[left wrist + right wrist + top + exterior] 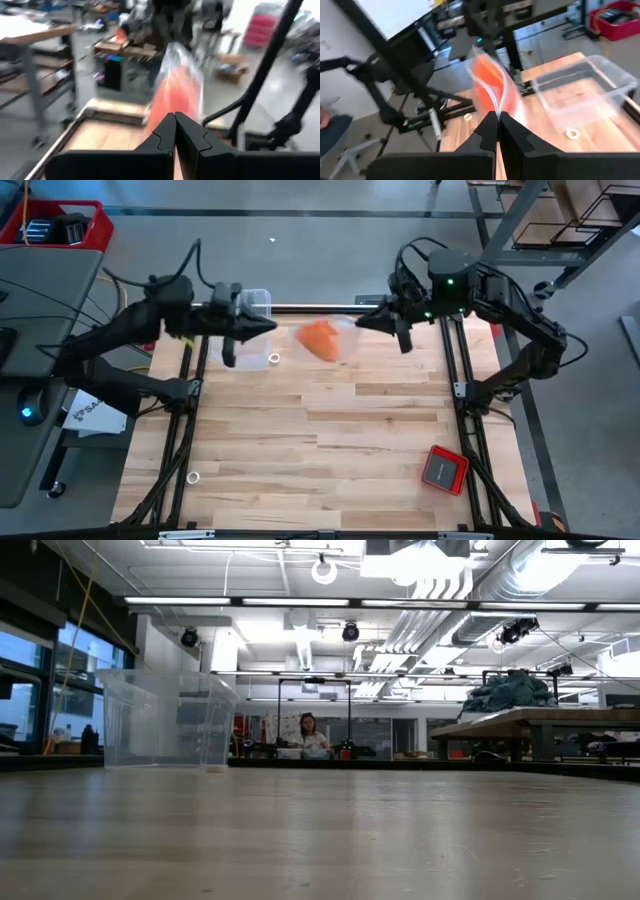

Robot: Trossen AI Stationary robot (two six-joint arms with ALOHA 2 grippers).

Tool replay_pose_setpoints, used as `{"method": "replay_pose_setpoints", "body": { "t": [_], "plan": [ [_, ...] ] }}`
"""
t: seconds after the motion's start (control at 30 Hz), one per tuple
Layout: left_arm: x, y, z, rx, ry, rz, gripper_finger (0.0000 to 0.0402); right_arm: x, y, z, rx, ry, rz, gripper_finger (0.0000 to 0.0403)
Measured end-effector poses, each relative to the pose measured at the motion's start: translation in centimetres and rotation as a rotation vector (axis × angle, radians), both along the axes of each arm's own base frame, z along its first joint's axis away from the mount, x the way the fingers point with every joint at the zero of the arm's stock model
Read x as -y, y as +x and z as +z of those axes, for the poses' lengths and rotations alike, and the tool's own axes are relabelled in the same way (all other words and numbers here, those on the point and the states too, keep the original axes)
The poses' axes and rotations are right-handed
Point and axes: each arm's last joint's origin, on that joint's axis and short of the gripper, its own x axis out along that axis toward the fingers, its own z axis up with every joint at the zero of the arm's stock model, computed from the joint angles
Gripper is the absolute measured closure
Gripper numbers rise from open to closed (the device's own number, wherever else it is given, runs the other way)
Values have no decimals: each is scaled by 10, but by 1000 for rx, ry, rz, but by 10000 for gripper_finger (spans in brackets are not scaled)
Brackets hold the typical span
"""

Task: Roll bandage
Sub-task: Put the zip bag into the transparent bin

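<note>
- The bandage [321, 338] is bright orange and sits inside a clear, see-through wrap.
- It hangs in the air above the far part of the wooden table [320, 450], between the two arms.
- The left gripper [268, 326] has its fingers pressed together, just short of the wrap.
- The right gripper [362, 321] also has its fingers pressed together, pinching one end of the wrap.
- A clear plastic box [256, 304] stands at the far edge of the table, behind the left gripper.
- A small white ring [274, 359] lies on the table near the box.
- A red square device [444, 469] lies on the near right part of the table, well apart from the bandage.
</note>
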Motion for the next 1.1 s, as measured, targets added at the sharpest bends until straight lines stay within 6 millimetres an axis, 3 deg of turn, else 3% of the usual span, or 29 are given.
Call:
{"method": "replay_pose_setpoints", "body": {
  "t": [0.17, 0.3, 0.47, 0.67, 0.8, 1.0, 1.1],
  "plan": [
    [1, -45, -1, -90, 22, 205, 401, 10, 29, -12, -13, 51, -52, 402],
    [5, -86, 12, 8, 37, 331, 401, 25, 76, -33, 14, 85, -78, 402],
    [10, -119, 19, 103, 15, 382, 401, 66, 140, -69, 126, 223, -128, 403],
    [13, -135, 21, 132, 22, 385, 401, 105, 203, -116, 376, 403, -92, 403],
    [13, -134, 18, 103, 32, 384, 401, 121, 234, -165, 395, 440, -137, 403],
    [12, -129, 15, 68, 39, 384, 401, 134, 264, -235, 393, 510, -336, 402],
    [12, -128, 14, 58, 33, 383, 401, 137, 272, -266, 340, 565, -376, 382]
  ]
}}
